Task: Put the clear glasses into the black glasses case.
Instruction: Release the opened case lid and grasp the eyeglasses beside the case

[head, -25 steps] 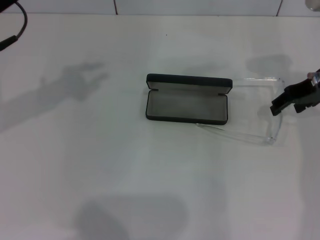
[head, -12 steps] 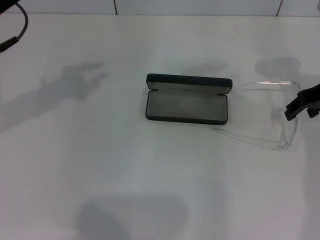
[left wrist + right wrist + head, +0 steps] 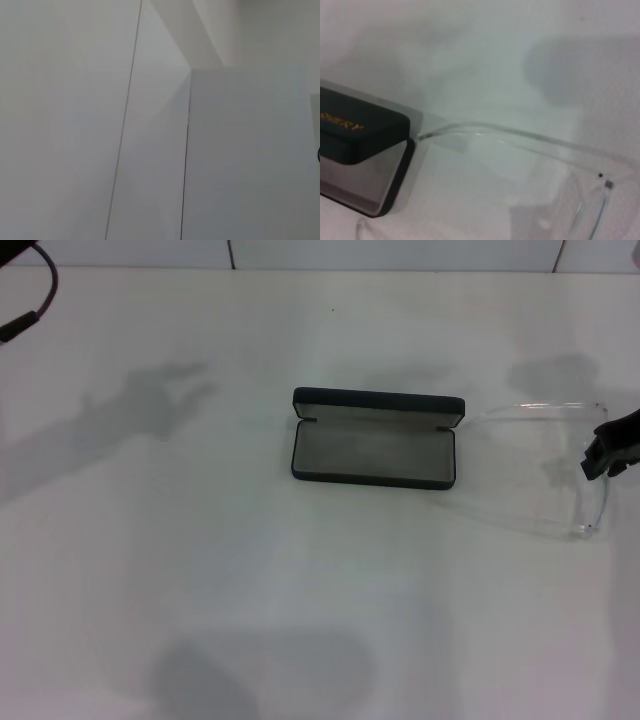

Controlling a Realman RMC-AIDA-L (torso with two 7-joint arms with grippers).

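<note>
A: Right gripper at 3 o'clock of the table, cut off by the frame's right edge. Black fingers just over the front of the clear glasses. Open, closed or gripping: cannot tell from the head view, and absent from the right wrist view.

B: Left gripper?

A: Out of sight. Left wrist view filled with pale flat panels and thin seams only. Dark cable at the 10 o'clock corner.

B: Containers?

A: Black glasses case near table centre, lid up, hinge side at 12 o'clock. Grey lining bare, nothing in it. Orange lettering on the lid's outside seen from the right wrist.

B: Position of the glasses?

A: Outside the case, at its 3 o'clock. Lens end farthest from the case, under the gripper; both arms stretched back toward the case. Far arm's tip right at the lid's corner, touching or just short, cannot tell. Near arm's tip close to the case's front right corner.

B: Edges, room?

A: Wide bare white surface from 6 through 9 o'clock of the case. Tiled wall line along 12 o'clock. Little margin at 3 o'clock, glasses close to the frame edge.
</note>
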